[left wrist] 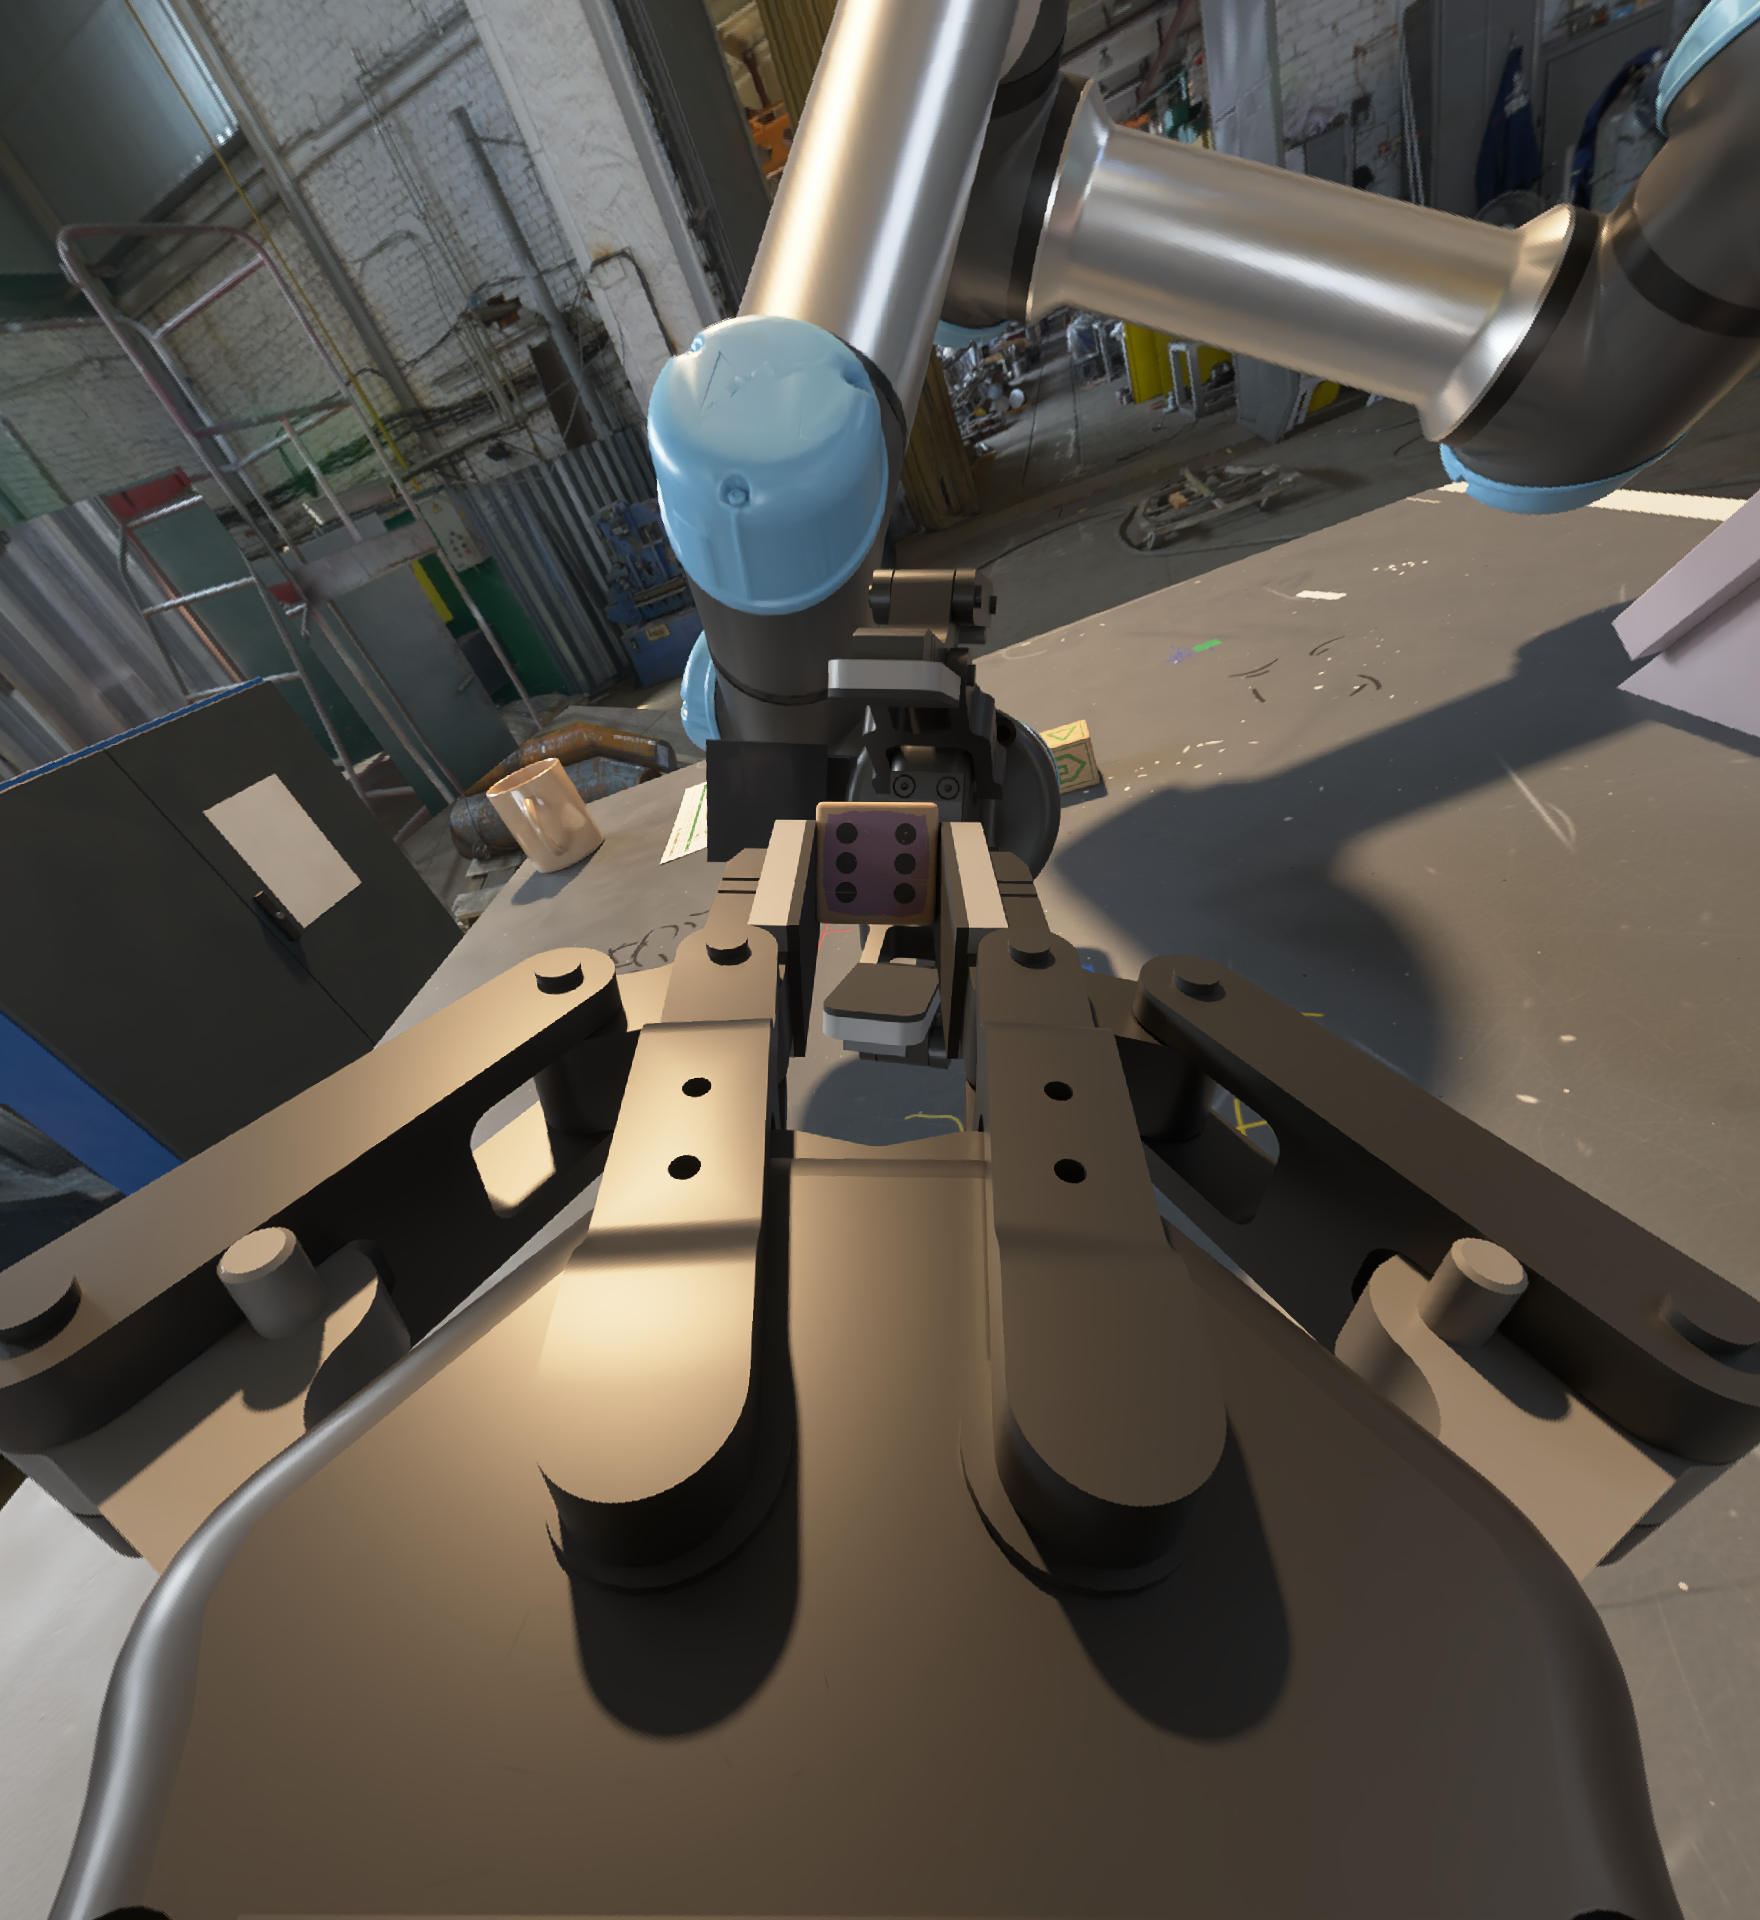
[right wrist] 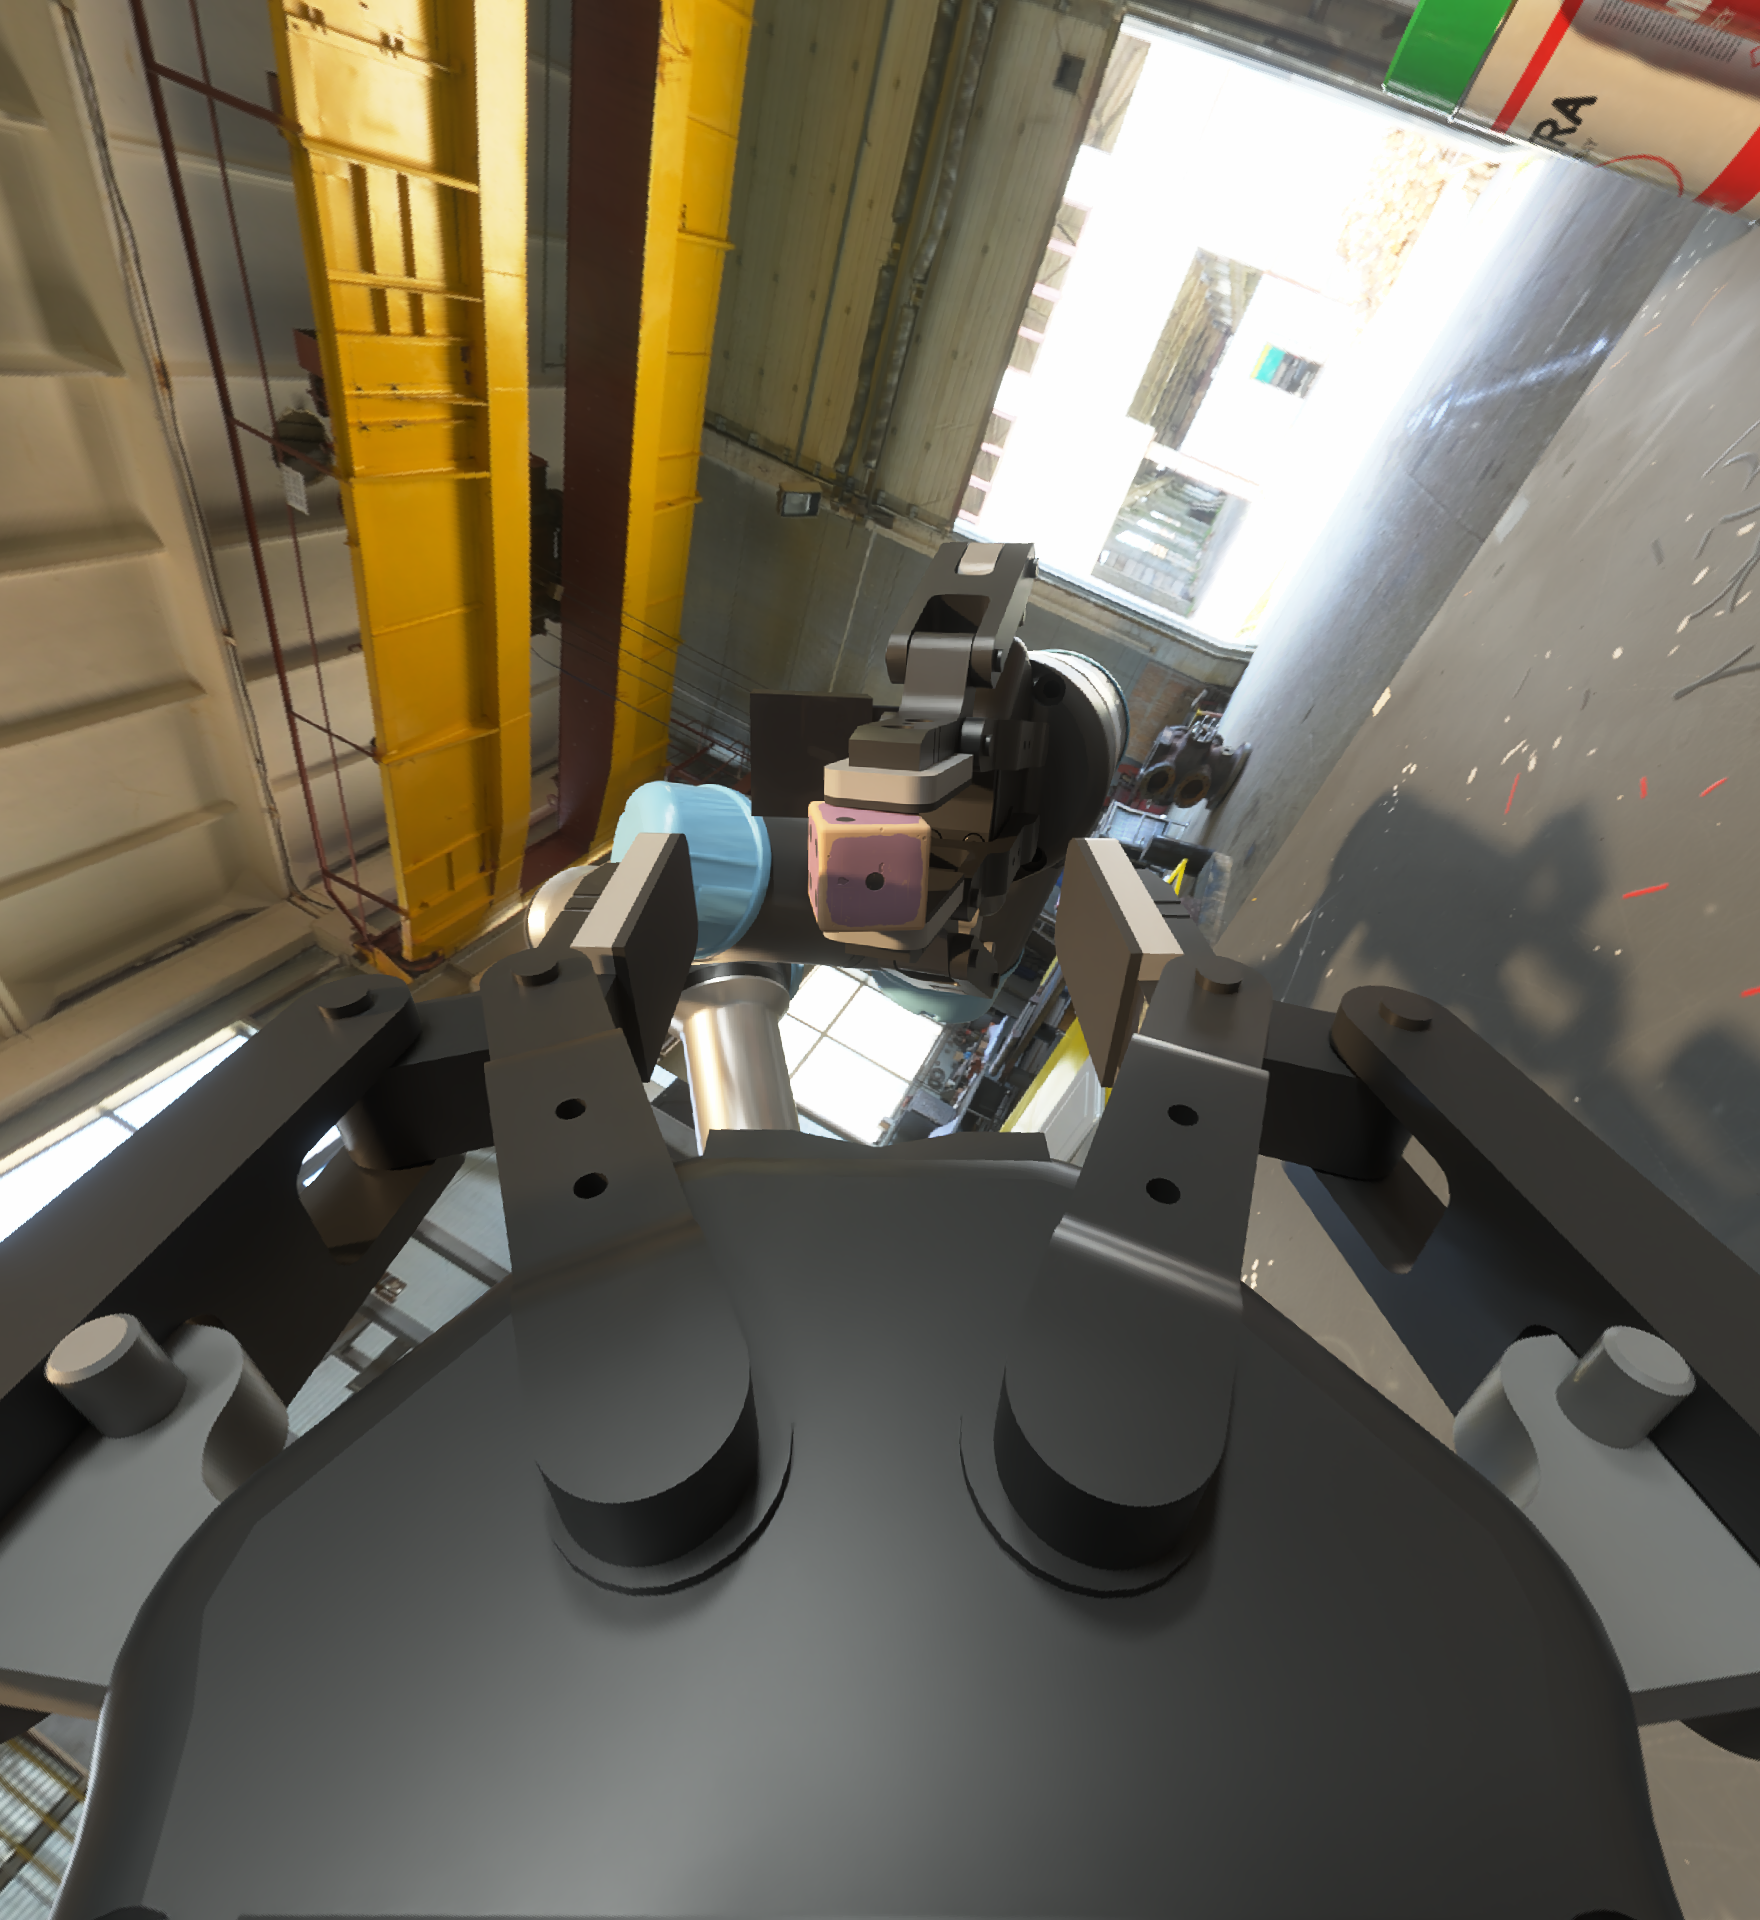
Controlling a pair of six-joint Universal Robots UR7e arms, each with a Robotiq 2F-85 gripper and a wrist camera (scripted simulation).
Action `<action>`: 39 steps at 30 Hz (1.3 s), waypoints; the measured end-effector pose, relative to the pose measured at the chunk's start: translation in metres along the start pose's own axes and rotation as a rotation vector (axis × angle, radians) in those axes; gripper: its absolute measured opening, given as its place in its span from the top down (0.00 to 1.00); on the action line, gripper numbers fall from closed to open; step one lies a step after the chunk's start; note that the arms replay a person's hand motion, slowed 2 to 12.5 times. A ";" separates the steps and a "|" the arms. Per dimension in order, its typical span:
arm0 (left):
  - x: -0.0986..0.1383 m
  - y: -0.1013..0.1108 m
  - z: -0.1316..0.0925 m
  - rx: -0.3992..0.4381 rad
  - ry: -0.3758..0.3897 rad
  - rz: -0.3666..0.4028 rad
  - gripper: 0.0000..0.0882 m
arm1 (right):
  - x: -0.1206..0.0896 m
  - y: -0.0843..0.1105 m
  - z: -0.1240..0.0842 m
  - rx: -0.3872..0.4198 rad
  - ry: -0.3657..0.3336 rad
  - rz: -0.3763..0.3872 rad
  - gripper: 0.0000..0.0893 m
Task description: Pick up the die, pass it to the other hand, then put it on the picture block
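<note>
The die (left wrist: 876, 868), pale purple with tan edges and black pips, is held in the air between the pads of my left gripper (left wrist: 876, 875), which is shut on it. My right gripper (right wrist: 878, 878) is open and faces the left one. Its pads stand on either side of the die, apart from it. In the left wrist view one right finger (left wrist: 881, 1013) shows below the die and the other above it. In the right wrist view the die (right wrist: 871, 878) sits between the left fingers (right wrist: 891, 781). The picture block (left wrist: 1073, 764) lies on the table beyond the right gripper.
A beige mug (left wrist: 543, 816) stands near the table's left edge, with a sheet of paper (left wrist: 684, 826) beside it. A pale box (left wrist: 1738, 623) is at the right. A red, white and green can (right wrist: 1603, 94) stands on the grey table (left wrist: 1375, 987).
</note>
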State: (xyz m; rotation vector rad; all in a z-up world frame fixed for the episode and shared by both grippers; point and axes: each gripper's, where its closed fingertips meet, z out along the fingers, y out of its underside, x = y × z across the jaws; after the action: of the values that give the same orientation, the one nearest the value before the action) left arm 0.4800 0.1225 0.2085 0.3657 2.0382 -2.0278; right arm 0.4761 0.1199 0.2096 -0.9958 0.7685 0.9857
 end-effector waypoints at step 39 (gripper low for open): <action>0.010 0.002 0.029 0.025 0.038 -0.020 0.78 | -0.008 0.005 -0.015 0.001 -0.069 -0.026 0.73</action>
State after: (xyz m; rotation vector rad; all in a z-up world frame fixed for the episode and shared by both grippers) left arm 0.4717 0.0936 0.2028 0.3931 2.0486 -2.0747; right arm 0.4673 0.1043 0.2093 -0.9638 0.6972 0.9924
